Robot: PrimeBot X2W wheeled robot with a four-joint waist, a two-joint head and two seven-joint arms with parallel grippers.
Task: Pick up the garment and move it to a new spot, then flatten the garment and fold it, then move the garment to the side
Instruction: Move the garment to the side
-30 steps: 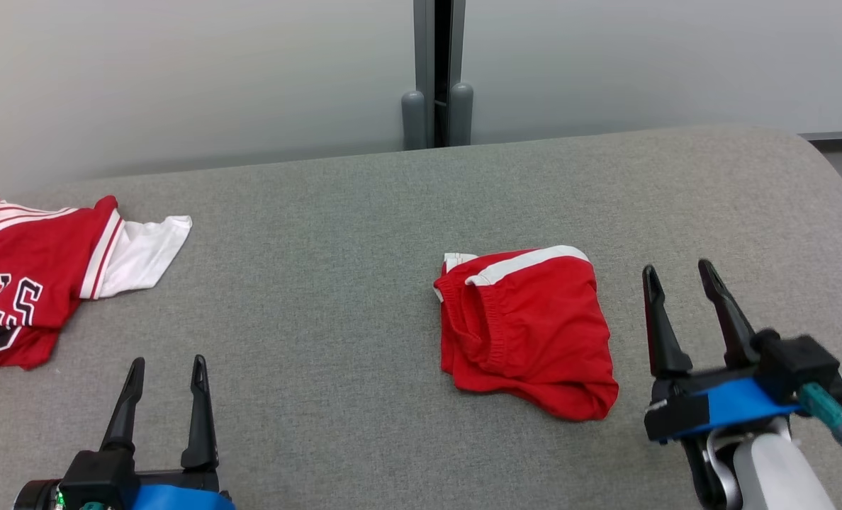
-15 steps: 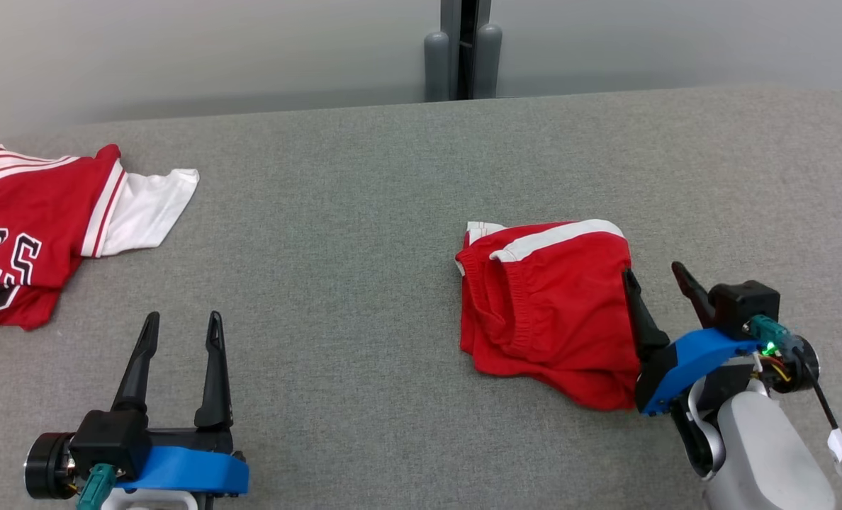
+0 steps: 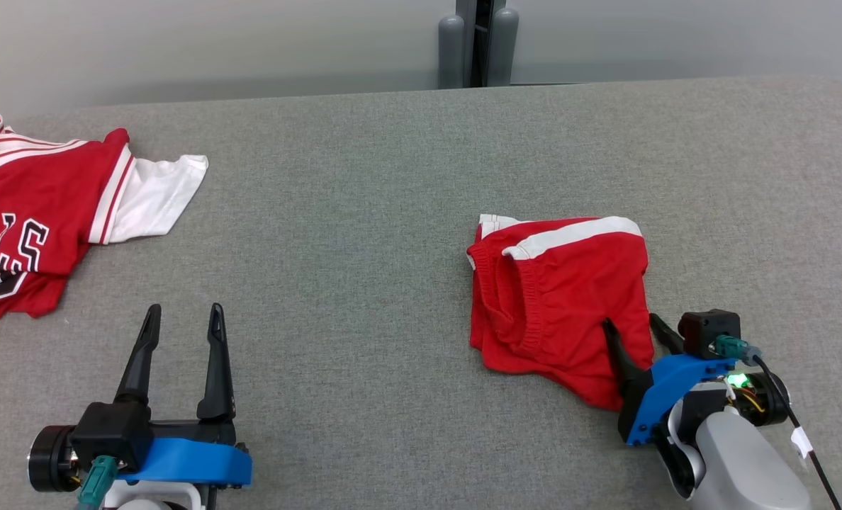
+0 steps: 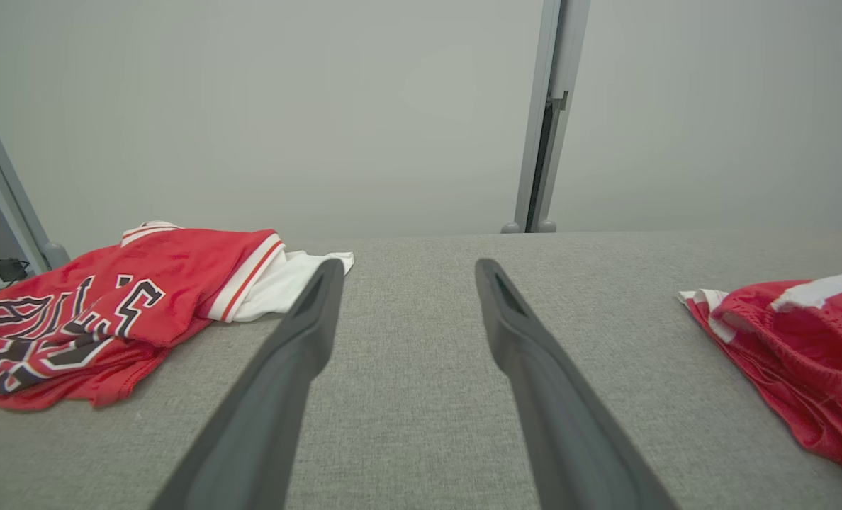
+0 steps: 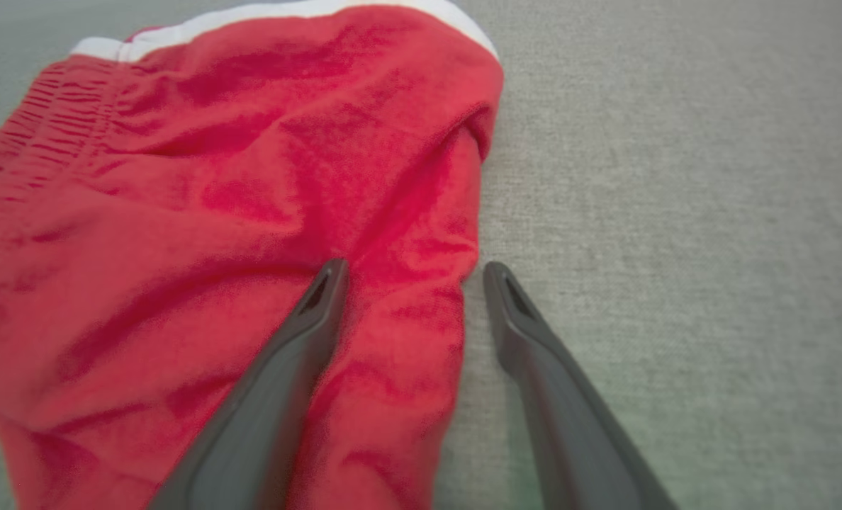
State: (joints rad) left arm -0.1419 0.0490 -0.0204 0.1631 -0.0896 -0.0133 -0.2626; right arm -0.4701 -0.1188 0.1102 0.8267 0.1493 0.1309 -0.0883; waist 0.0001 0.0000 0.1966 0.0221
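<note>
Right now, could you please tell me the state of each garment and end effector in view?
red shorts: crumpled, lying on the grey table, not lifted
red jersey: rumpled, lying at the left, untouched
left end effector: open, empty, apart from both garments
right end effector: open, straddling the shorts' right edge, not gripping

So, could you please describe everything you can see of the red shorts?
The shorts are red, of soft, thin-looking cloth, with a gathered elastic waistband on the left and a white stripe along the far edge. They lie crumpled and loosely folded on the grey table, right of centre. The right gripper has open jaws astride their near right edge, one over cloth, one over table; contact is unclear.
</note>
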